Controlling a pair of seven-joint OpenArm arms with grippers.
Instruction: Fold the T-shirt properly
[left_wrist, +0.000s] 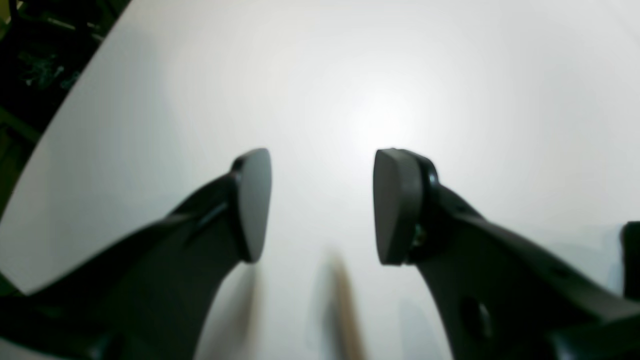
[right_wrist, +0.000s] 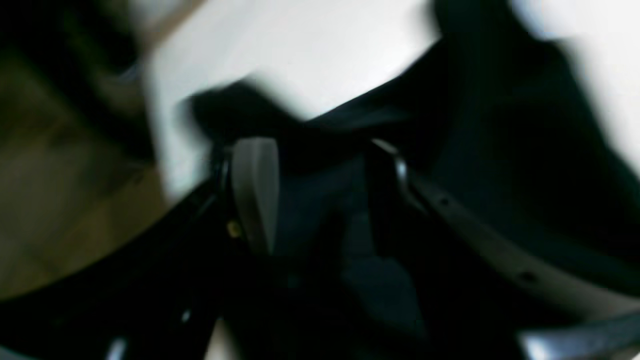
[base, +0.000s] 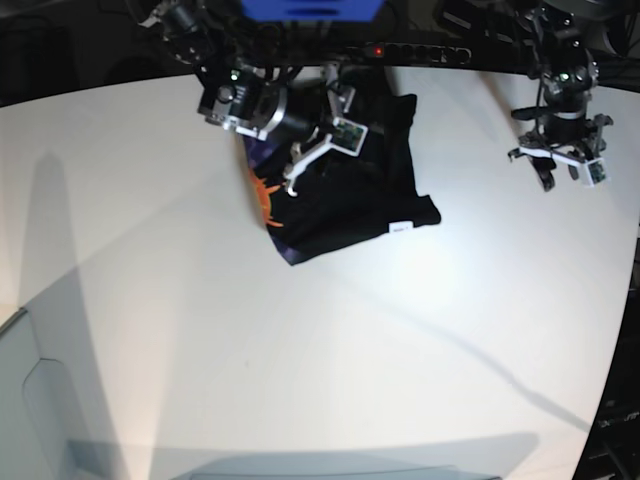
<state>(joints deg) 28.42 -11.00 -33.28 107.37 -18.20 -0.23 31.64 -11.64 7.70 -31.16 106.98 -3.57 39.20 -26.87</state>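
Note:
The black T-shirt (base: 350, 200) lies bunched near the far edge of the white table (base: 300, 350), its small white label (base: 399, 228) at the right and an orange print (base: 264, 195) at its left edge. My right gripper (base: 296, 168) hovers over the shirt's left part. In the blurred right wrist view its jaws (right_wrist: 320, 195) stand wide apart with dark T-shirt fabric (right_wrist: 500, 150) showing between and behind them. My left gripper (base: 560, 172) hangs far to the right, away from the shirt. In the left wrist view it (left_wrist: 322, 205) is open over the bare table (left_wrist: 350, 75).
The table's curved edge (left_wrist: 65, 105) runs at the upper left of the left wrist view, with dark clutter beyond it. A black power strip (base: 420, 52) lies along the far edge. A pale grey panel (base: 30, 400) sits at the bottom left corner.

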